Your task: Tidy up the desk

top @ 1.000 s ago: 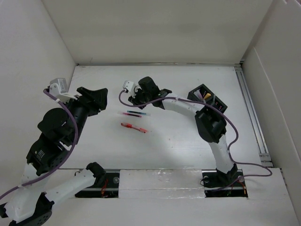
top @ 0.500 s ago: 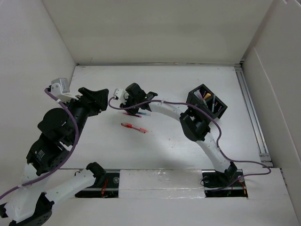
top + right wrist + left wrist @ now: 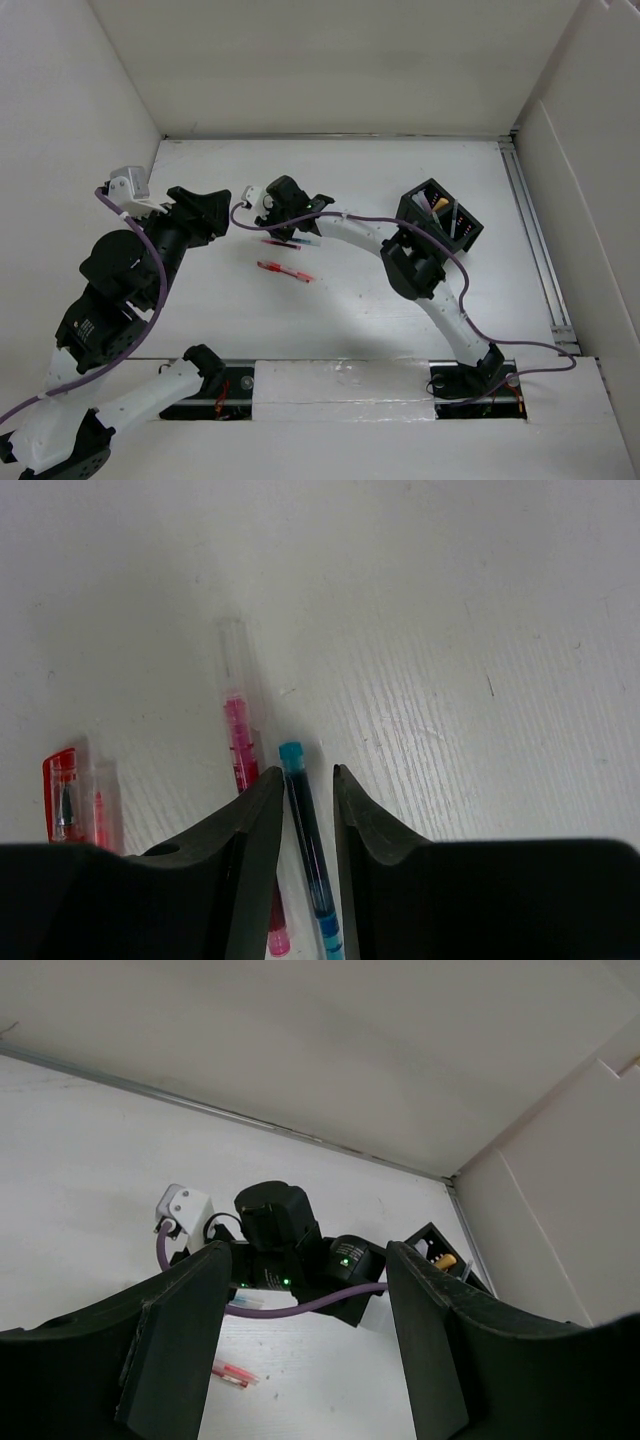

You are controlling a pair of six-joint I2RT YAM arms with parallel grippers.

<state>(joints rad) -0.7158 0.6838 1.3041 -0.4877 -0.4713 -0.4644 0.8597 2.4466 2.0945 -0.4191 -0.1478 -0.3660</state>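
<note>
The desk (image 3: 350, 305) is a white surface with white walls. Three pens lie on it left of centre. In the right wrist view a blue pen (image 3: 305, 820) lies between the fingers of my right gripper (image 3: 308, 772). The jaws are narrowly open around it, with a small gap on the right side. A pink pen (image 3: 238, 735) lies just left of it, partly under the left finger. A red pen (image 3: 75, 805) lies further left, and in the top view (image 3: 285, 270) it is nearer me. My left gripper (image 3: 222, 215) is open and empty, raised to the left of the pens.
A black slotted pen-holder box (image 3: 440, 215) with several items in it stands right of centre. It also shows in the left wrist view (image 3: 440, 1255). A metal rail (image 3: 535, 240) runs along the desk's right edge. My right arm (image 3: 360, 228) stretches across the middle.
My right gripper has come down over the pens and now straddles the blue pen. The left arm has not moved.
</note>
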